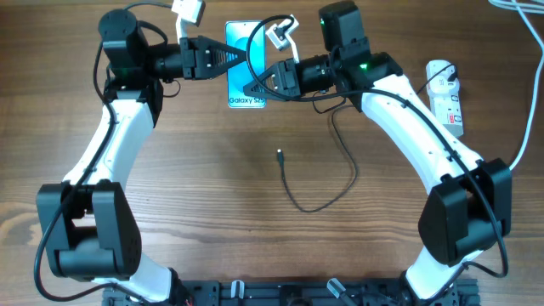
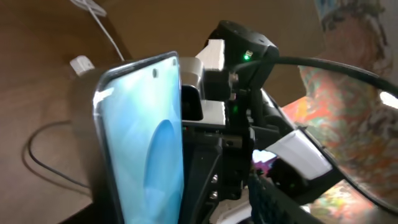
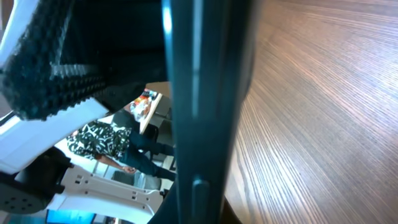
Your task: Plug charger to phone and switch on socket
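Held up above the counter's far edge, about midway along, the phone point(image 1: 242, 41) shows its teal screen upward. At its left long edge is the left claw point(image 1: 223, 58); the right claw point(image 1: 255, 85) sits over its right edge near the "Galaxy S25" end. Whether the left claw grips it, I cannot tell. The charger point(image 1: 327, 204) curls mid-counter, its connector tip point(image 1: 279, 155) lying loose; the socket point(image 1: 445, 106) lies near the far right corner.

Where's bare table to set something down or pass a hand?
Free: table between the left arm and the charger tip; also the near strip below its loop. Crowded: far edge, where left gripper and right gripper meet at the phone, and the right side around the socket.
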